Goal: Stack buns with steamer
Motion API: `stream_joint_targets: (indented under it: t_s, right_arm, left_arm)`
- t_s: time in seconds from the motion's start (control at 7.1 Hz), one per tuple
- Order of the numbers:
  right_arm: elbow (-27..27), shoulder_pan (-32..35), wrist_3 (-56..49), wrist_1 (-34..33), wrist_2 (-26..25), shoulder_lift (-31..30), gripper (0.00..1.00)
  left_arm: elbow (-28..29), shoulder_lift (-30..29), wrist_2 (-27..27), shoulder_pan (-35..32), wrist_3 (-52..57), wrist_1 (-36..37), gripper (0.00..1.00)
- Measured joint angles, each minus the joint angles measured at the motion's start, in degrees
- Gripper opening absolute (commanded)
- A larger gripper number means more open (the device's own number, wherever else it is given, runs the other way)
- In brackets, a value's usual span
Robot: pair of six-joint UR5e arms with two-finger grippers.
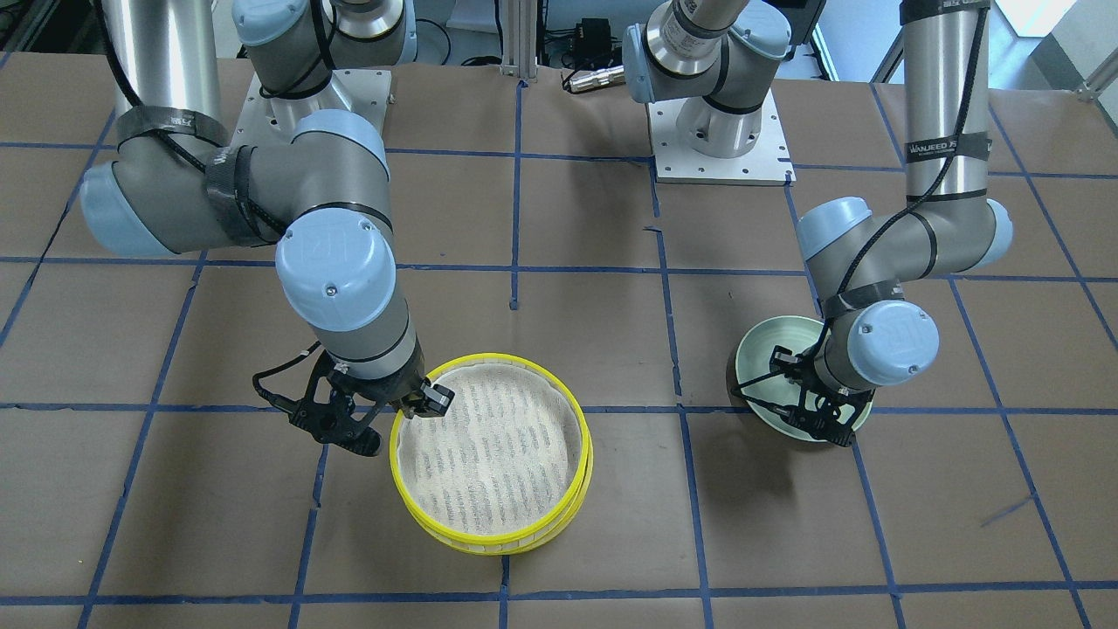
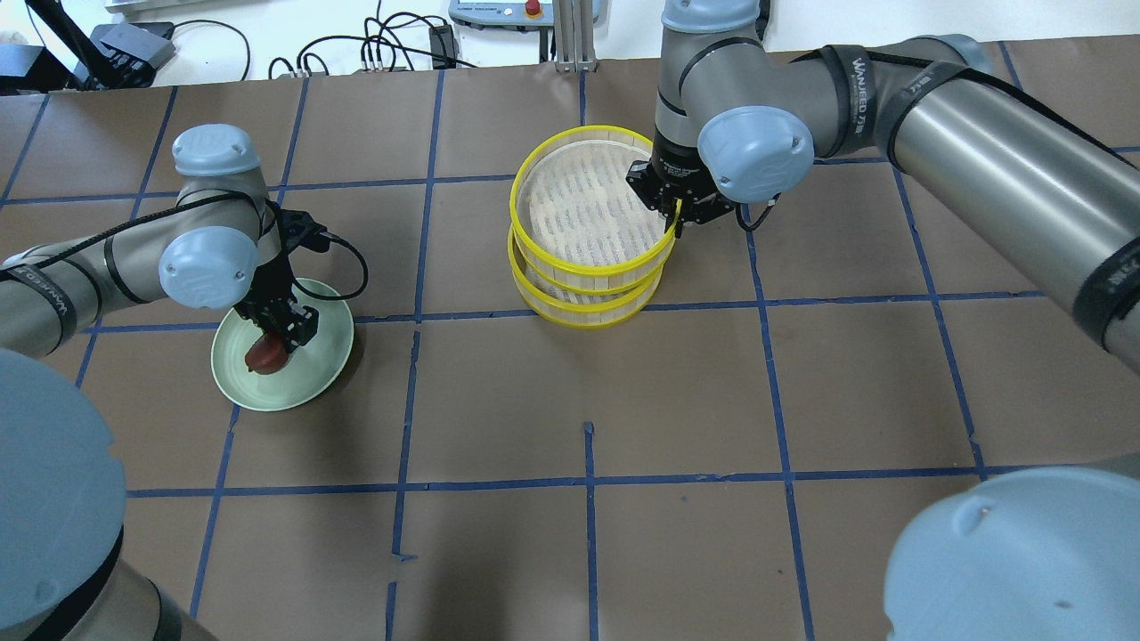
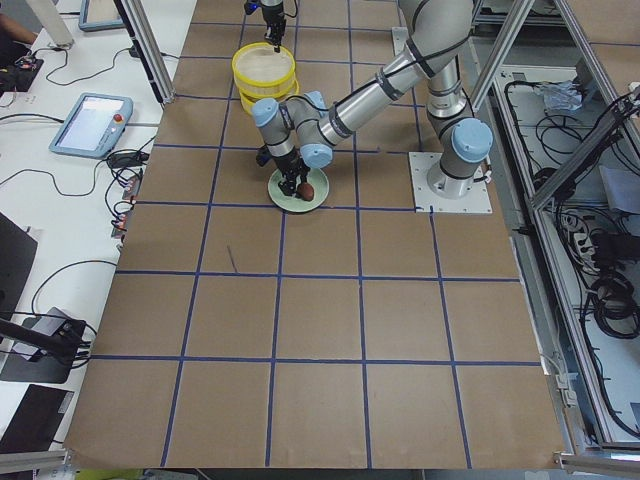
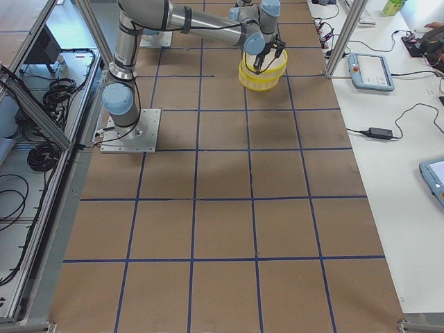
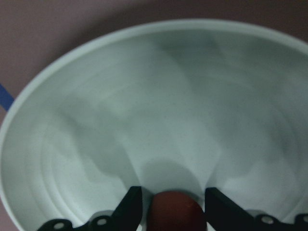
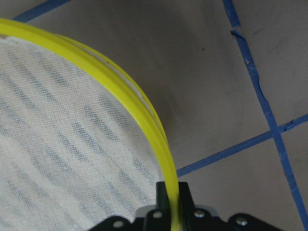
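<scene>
The reddish-brown bun (image 2: 264, 354) lies on the pale green plate (image 2: 307, 383). My left gripper (image 2: 289, 325) is down over it. In the left wrist view its two fingers stand on either side of the bun (image 5: 175, 209), not yet shut on it. My right gripper (image 2: 675, 218) is shut on the yellow rim (image 6: 144, 115) of the upper steamer tier (image 2: 534, 169). That tier has a white mesh liner and sits offset over the lower yellow tier (image 2: 579, 307). The white bun is hidden in all views.
The table is brown paper with a grid of blue tape (image 2: 588, 485). The two arm bases (image 1: 721, 148) stand at the robot's side. Cables and a teach pendant (image 2: 499, 11) lie beyond the far edge.
</scene>
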Motion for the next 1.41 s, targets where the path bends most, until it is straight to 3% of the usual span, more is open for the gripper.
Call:
stream_joint_targets:
  t_s: [0.42, 0.85, 0.99, 1.13, 1.27, 1.41]
  right_arm:
    - [0.14, 0.1, 0.13, -0.09, 1.46, 0.57, 0.06]
    - [0.41, 0.1, -0.28, -0.06, 1.55, 1.16, 0.1]
    - [0.63, 0.12, -0.23, -0.08, 1.55, 1.3, 0.27]
    - [0.74, 0.18, -0.26, -0.07, 1.57, 1.29, 0.74]
    - [1.04, 0.23, -0.56, -0.01, 1.59, 1.29, 1.0]
    - [1.42, 0.25, -1.31, -0.08, 1.51, 1.14, 1.0]
  left_arm:
    - [11.02, 0.12, -13.45, -3.55, -15.22, -9.3, 0.32]
    - [17.49, 0.48, -27.45, -13.77, -42.03, -3.38, 0.32]
    - [18.08, 0.54, -30.21, -16.27, -48.92, -1.3, 0.38]
    - [18.22, 0.57, -32.69, -17.93, -54.56, 0.2, 0.99]
    - [17.94, 0.56, -34.76, -18.98, -59.31, 2.27, 1.0]
    - [17.42, 0.6, -35.54, -19.52, -61.99, 3.87, 1.0]
